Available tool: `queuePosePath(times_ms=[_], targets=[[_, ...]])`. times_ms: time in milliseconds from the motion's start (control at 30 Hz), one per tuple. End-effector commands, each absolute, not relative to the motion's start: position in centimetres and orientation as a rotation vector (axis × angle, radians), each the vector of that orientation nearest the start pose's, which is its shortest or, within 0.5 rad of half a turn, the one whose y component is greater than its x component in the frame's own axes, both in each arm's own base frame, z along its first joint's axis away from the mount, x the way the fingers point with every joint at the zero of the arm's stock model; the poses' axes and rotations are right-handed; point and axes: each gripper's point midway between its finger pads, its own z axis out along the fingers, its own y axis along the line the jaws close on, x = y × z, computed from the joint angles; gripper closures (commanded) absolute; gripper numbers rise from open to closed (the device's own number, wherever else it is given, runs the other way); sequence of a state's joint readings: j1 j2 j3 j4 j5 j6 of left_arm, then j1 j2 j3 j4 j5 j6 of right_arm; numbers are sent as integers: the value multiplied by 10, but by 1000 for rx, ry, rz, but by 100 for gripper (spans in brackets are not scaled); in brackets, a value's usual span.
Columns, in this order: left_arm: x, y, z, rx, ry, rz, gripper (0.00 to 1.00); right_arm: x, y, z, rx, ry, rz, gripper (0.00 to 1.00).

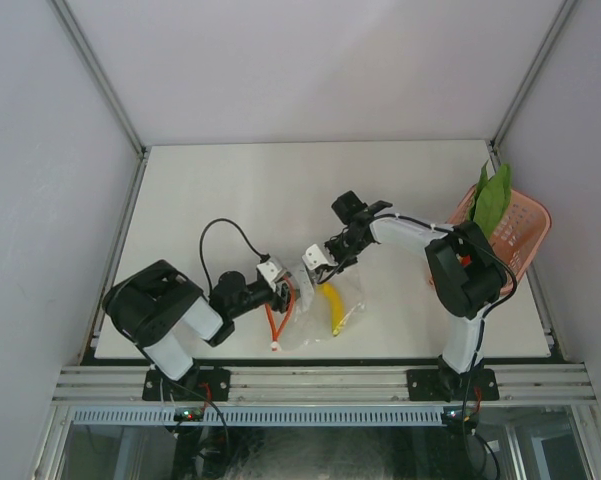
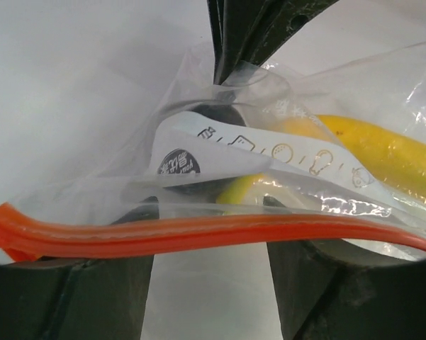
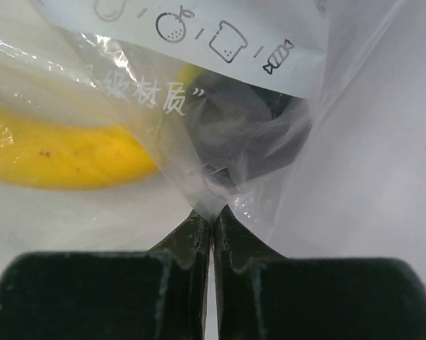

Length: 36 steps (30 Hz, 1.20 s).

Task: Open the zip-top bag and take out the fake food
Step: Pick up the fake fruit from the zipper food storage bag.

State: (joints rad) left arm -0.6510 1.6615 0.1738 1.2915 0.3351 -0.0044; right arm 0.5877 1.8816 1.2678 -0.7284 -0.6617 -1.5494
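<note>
The zip-top bag (image 1: 315, 305) lies between the two arms near the table's front. Its red-orange zipper strip (image 2: 198, 234) runs across the gap of my left gripper (image 2: 205, 237), whose fingers stand apart on either side, gripping nothing. My right gripper (image 3: 213, 216) is shut on a pinched fold of the clear plastic at the far side of the bag. A yellow banana (image 3: 57, 149) sits inside the bag (image 2: 383, 152), beside the white label (image 2: 255, 152). A dark round shape (image 3: 248, 134) shows through the plastic. A green leafy vegetable (image 1: 492, 198) stands in the pink basket (image 1: 525, 235).
The pink lattice basket sits at the table's right edge, behind the right arm. A black cable (image 1: 225, 232) loops over the table behind the left arm. Metal frame rails (image 1: 320, 380) run along the near edge.
</note>
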Motion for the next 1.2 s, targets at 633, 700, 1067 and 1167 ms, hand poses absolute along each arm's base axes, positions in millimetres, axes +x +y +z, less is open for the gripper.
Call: queuePosePath(times_ms=[633,700,1067,1167], targets=[[287,-282,71,648,1575,-694,31,264,316,62,-2196,1138,841,100],[288,-284,72,648,1574,-702,35,263,316,62,-2193,1144,848,100],[284,-274,71,623,1589,-678,62,279,307,60,-2163,1213,808,100],[276,-263,74,593,1598,-672,64,288,301,60,-2148,1245,772,100]])
